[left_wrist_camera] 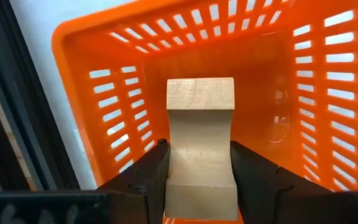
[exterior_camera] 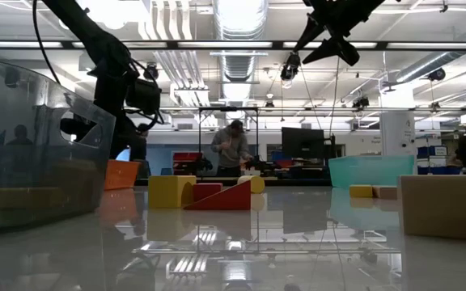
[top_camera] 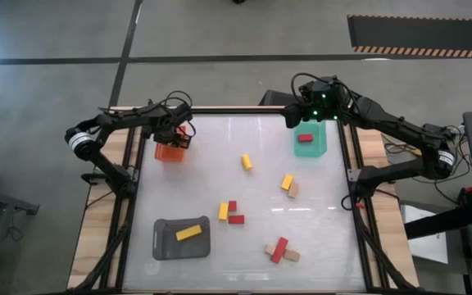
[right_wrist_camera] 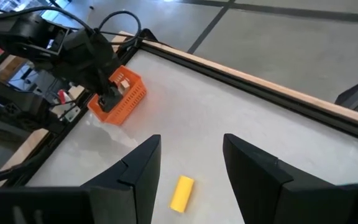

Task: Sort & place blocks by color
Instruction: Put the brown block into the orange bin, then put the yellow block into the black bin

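Note:
My left gripper (top_camera: 174,136) hangs over the orange tray (top_camera: 169,151) at the table's far left and is shut on a pale tan block (left_wrist_camera: 201,143). My right gripper (top_camera: 296,115) is open and raised at the far edge, beside the green tray (top_camera: 318,146), which holds a red block (top_camera: 305,138). The grey tray (top_camera: 170,246) near the front holds a yellow block (top_camera: 188,233). Several yellow, red and tan blocks lie flat on the table between the trays, such as a yellow one (top_camera: 246,162) and a red one (top_camera: 279,250). My left gripper pinches the tan block between its two fingers (left_wrist_camera: 146,177) by its two opposite long sides (left_wrist_camera: 174,163), coming from above and pointing down into the orange tray. The block lies along the fingers, and its far end (left_wrist_camera: 201,93) sticks out beyond them. Whether that end touches the tray floor cannot be told.
The table's dark frame rail (left_wrist_camera: 17,124) runs close beside the orange tray. A yellow and a tan block (top_camera: 290,186) lie together near the green tray. In the right wrist view a yellow block (right_wrist_camera: 181,193) lies below the open fingers. A person (exterior_camera: 231,149) stands in the room beyond the table.

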Tool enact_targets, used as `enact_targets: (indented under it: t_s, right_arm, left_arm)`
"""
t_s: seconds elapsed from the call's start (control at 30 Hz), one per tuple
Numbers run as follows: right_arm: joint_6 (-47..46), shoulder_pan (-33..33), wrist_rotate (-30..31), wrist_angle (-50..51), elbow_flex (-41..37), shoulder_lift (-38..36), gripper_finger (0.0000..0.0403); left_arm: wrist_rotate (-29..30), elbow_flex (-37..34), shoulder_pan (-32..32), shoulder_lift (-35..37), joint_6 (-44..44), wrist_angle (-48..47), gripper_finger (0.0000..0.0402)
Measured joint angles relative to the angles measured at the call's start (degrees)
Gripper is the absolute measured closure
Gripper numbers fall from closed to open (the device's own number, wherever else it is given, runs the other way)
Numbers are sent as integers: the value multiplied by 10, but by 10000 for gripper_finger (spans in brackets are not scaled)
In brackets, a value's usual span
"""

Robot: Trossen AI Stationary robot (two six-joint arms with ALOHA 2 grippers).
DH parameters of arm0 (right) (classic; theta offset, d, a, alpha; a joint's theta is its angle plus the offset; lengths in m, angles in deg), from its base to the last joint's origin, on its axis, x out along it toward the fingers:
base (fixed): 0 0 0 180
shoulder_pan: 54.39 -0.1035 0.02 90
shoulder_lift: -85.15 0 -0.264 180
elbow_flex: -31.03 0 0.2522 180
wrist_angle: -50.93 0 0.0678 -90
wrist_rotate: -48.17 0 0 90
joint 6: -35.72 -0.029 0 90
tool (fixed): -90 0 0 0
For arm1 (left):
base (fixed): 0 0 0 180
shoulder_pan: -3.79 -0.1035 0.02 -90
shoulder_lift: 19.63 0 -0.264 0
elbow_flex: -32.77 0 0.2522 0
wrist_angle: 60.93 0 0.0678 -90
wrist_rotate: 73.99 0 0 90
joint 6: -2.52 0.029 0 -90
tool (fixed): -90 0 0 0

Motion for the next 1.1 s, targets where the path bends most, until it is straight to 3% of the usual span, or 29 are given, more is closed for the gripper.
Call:
enact_targets:
  t_s: [0.4, 0.6, 0.73, 0.93, 1.1]
  right_arm:
    - [0, 0, -20, 6, 0, 0, 239]
    - [-18, 0, -73, 8, 3, 0, 239]
    - [-36, -2, -99, 15, 3, 0, 239]
    - [-103, -21, -121, 14, 3, 0, 239]
    - [-160, -66, -83, 13, 4, 12, 239]
  left_arm:
    - [-12, 14, 0, 1, 16, -16, 199]
    - [-74, 70, 10, 26, 54, -81, 193]
    - [-80, 116, 38, 63, 29, -99, 193]
    - [-84, 141, 113, 145, 41, -10, 194]
    - [-90, 120, 174, 212, 139, 97, 194]
